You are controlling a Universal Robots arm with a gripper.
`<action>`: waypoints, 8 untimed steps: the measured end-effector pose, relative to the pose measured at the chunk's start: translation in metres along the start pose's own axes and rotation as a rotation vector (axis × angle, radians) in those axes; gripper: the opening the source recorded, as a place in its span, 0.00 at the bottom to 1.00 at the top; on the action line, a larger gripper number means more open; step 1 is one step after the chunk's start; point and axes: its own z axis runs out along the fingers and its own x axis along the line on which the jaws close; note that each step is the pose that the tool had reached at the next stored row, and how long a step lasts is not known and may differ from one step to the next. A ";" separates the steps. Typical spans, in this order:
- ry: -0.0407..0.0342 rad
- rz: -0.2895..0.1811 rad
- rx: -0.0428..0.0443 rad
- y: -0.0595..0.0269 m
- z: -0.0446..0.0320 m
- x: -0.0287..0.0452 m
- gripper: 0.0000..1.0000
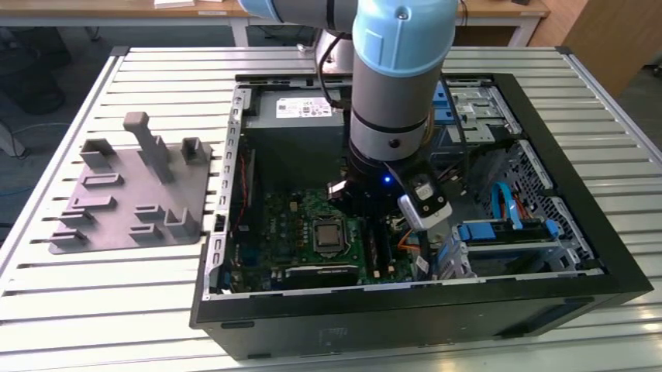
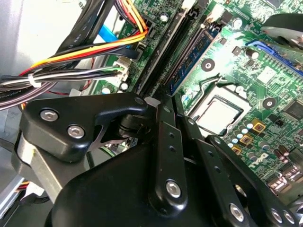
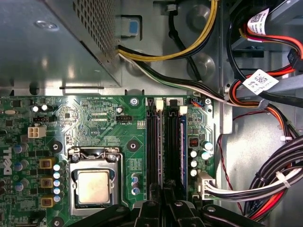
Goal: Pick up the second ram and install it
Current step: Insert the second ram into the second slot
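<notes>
My gripper is down inside the open computer case, over the memory slots beside the silver processor socket on the green motherboard. In both wrist views its black fingers stand close together at one end of the slots. A thin dark stick seen edge-on, which I take to be the second ram, runs from between them along the middle slot. How deep the stick sits is hidden. A blue memory stick lies next to it.
Bundles of cables crowd the side of the slots, and the metal power supply box stands past the board. Outside the case, at the exterior view's left, a grey tray with upright pegs rests on the slatted table.
</notes>
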 end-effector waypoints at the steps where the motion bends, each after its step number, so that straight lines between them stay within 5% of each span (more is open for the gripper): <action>1: 0.0000 0.000 0.0000 0.0000 0.0000 0.0000 0.14; 8: 0.0001 -0.008 0.0018 -0.0001 -0.0008 0.0000 0.14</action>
